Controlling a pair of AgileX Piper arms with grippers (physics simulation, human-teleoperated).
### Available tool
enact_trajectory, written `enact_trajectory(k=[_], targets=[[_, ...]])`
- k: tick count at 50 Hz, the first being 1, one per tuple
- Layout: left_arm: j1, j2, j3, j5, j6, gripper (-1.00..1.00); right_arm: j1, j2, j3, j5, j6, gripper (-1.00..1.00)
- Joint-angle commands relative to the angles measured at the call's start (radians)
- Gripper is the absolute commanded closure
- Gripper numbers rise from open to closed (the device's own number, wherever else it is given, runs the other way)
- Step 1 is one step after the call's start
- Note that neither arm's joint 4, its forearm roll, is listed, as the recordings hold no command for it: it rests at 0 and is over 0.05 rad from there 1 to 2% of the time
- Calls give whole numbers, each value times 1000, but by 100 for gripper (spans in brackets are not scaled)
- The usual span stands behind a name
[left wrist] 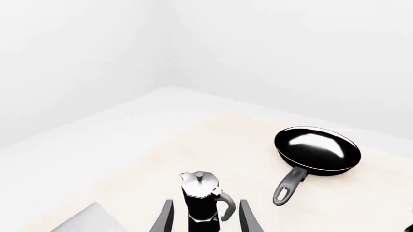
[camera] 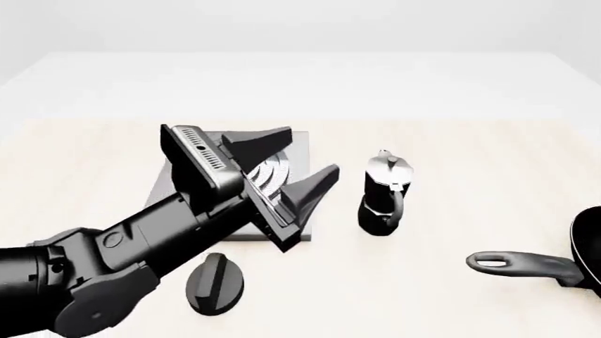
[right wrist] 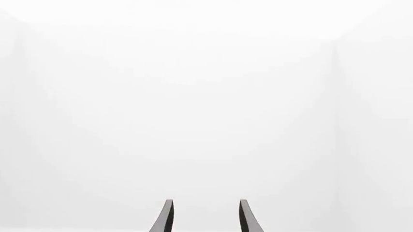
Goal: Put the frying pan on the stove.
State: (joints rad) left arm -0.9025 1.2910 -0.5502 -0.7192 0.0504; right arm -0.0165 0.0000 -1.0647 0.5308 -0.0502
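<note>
Front view shows the left gripper [camera: 300, 163] spread wide and empty above the stove [camera: 302, 144], the pan [camera: 587, 257] lying far off at four o'clock, so reaching past the pot [camera: 383, 191] toward the handle [camera: 521, 265] looks wisest, while the right gripper [right wrist: 204, 217], also parted, holds nothing.

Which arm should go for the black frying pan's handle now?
Probably the left. Its open gripper hangs above the square grey ringed stove, facing the black frying pan beyond the small moka pot. The right gripper faces only blank white.
</note>
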Motion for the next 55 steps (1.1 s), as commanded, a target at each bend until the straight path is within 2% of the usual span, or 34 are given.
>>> enact_trajectory(k=[1,17,55], targets=[[-40,71,-57,2,-5,-100,1,0,-11,6,2,-100],[-109,159,-143,35,-4,-100,-6,0,-25,13,12,-100],[-210,309,-344,121,8,-100,-10,0,-49,26,27,-100]])
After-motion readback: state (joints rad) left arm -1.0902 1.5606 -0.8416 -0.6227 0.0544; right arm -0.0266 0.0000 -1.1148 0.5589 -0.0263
